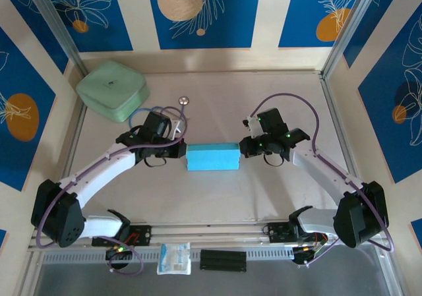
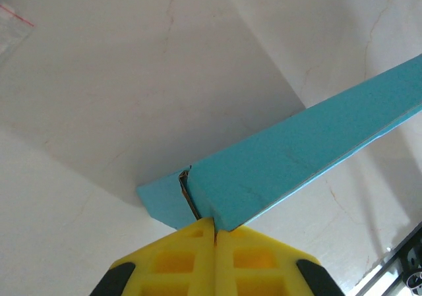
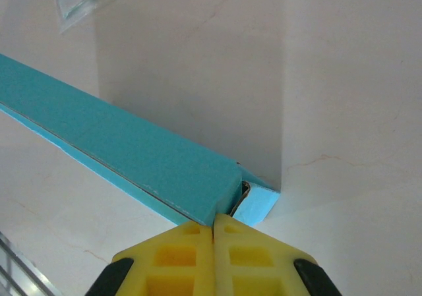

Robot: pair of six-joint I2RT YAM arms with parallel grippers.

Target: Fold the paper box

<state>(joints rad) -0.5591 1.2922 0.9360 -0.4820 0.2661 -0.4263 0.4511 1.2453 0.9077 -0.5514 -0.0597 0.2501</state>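
Note:
The paper box is held in the air between my grippers, over the table's middle, as a slim teal rectangle, lengthwise left to right. My left gripper is shut, its tips against the box's left end. The left wrist view shows the yellow fingertips closed together and touching the box at its end corner, where a flap edge stands slightly ajar. My right gripper is shut against the right end. In the right wrist view its tips meet at the box corner beside a small gap in the end flap. Nothing is pinched between either pair of jaws.
A mint-green rounded case sits at the back left, with a small round metal piece to its right. A clear plastic packet and a black strip lie on the front rail. Walls enclose the table on three sides.

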